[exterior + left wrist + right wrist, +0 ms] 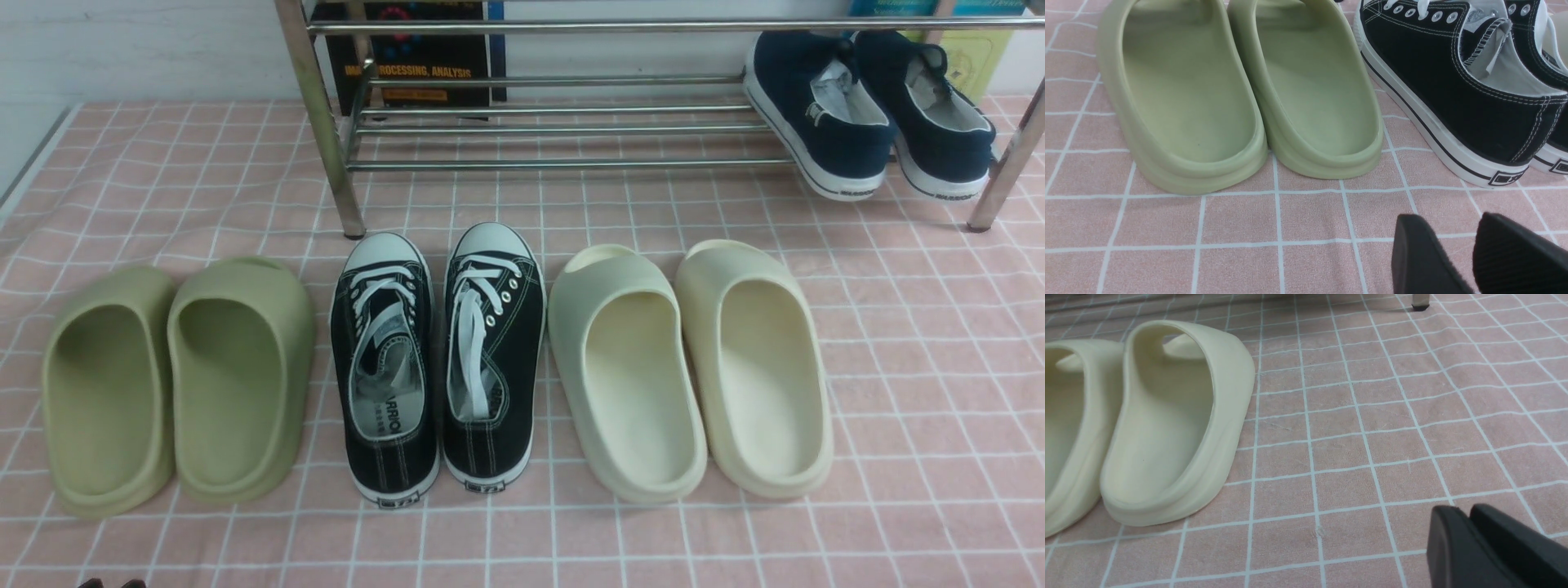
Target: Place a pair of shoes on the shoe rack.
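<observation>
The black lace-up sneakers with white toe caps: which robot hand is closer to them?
Left. The left gripper hovers just short of the black lace-up sneakers. The right gripper is beside the cream foam slides, farther away.

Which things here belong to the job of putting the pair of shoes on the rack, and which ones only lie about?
Belong to the job:
- navy slip-on shoes, already resting on the rack's lower bars at its right end
- chrome shoe rack

Only lying about:
- green slides
- black lace-up sneakers
- cream slides
- books behind the rack
</observation>
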`<state>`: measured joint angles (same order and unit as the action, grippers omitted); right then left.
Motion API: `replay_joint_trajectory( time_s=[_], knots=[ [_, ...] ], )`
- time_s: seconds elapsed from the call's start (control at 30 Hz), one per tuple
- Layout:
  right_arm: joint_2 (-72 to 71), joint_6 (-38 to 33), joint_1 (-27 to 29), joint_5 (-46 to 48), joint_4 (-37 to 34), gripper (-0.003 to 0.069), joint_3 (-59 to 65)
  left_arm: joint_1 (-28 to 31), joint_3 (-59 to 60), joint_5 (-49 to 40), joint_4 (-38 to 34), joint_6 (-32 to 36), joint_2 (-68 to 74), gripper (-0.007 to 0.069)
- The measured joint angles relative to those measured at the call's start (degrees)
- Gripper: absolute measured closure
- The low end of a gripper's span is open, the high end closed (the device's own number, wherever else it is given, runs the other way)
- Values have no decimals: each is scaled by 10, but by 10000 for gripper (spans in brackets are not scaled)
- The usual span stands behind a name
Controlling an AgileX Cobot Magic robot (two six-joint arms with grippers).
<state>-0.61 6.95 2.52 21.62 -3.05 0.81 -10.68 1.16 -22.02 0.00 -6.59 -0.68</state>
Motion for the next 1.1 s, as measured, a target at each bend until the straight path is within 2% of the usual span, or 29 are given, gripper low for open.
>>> replay_joint_trajectory(
  time_s=[0.33,0.5,1.1],
  knots=[
    [0,-5,0,0,6,581,0,0,0,0,0,0,0,385],
    [0,-5,0,0,17,676,0,0,0,0,0,0,0,385],
    [0,-7,0,-1,18,673,0,0,0,0,0,0,0,385]
  ],
)
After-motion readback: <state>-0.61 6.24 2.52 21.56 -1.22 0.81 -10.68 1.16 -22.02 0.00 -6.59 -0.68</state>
